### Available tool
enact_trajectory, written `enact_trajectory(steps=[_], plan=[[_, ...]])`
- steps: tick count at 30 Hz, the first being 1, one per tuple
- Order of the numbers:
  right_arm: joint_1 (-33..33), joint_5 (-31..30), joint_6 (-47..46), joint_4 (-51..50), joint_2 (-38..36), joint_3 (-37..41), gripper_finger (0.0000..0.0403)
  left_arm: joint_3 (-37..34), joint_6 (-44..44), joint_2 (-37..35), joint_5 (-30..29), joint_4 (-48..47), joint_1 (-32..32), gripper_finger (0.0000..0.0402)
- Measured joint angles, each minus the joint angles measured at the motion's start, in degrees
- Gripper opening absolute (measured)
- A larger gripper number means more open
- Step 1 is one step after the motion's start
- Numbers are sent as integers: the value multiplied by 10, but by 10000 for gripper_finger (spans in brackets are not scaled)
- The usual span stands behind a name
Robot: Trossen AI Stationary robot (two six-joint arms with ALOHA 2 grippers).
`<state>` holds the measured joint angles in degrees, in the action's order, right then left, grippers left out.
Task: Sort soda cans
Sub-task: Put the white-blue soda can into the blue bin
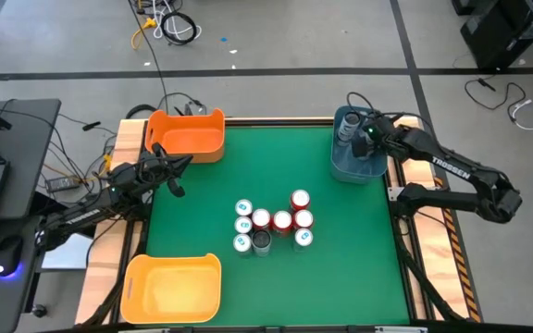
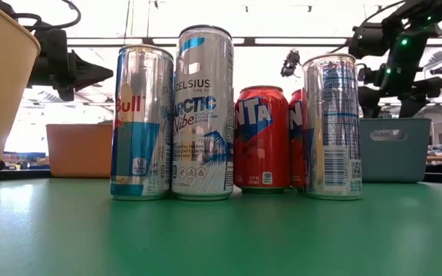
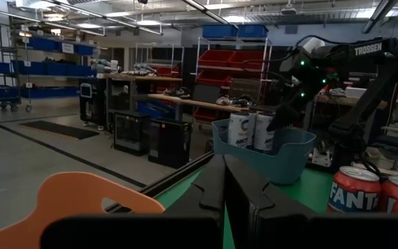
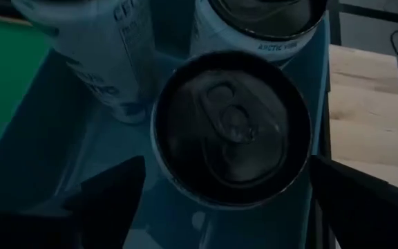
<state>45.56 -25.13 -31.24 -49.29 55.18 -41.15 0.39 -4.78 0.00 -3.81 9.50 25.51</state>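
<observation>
Release is the step I read here: my right gripper (image 4: 226,200) hangs over the blue bin (image 1: 355,166) at the far right corner of the worktop (image 1: 202,194), its fingers spread wide to either side of a can (image 4: 232,128) that stands upright inside the bin, and I see no contact with its wall. Two white cans with pale blue lettering stand just beyond it in the same bin, so this looks like the third of that sort delivered. My left gripper (image 1: 176,185) waits clenched and empty near the orange bin (image 1: 188,137) at the far left; a yellow bin (image 1: 169,287) sits at the near left. What I judge comes next is a straight lift clear of the bin rim without nudging the freed can, then a swing back to the cluster of cans (image 1: 271,222) at mid-worktop. That cluster is tight: red cans, white-and-blue ones and a dark one stand touching or just beside each other, so the next pick calls for an outer can and a narrow approach. From table height the cans look like slim, smooth, silver-topped cylinders, tall ones easy to tip.
</observation>
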Motion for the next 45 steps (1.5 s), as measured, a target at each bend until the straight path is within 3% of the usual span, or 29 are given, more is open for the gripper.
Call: enact_trajectory(steps=[12, 19, 29, 36, 45], plan=[[-33, 32, 4, -41, 0, -45, 351, 0, 0, 0, 0, 0, 0, 11], [-106, 86, -10, -103, 0, -131, 317, 0, 0, 0, 0, 0, 0, 11], [-200, 82, -32, -132, -1, -181, 270, 0, 0, 0, 0, 0, 0, 11], [-330, 209, 18, 101, 15, -145, 224, 0, 0, 0, 0, 0, 0, 11], [-533, 211, 104, 370, 163, -139, 157, 0, 0, 0, 0, 0, 0, 11]])
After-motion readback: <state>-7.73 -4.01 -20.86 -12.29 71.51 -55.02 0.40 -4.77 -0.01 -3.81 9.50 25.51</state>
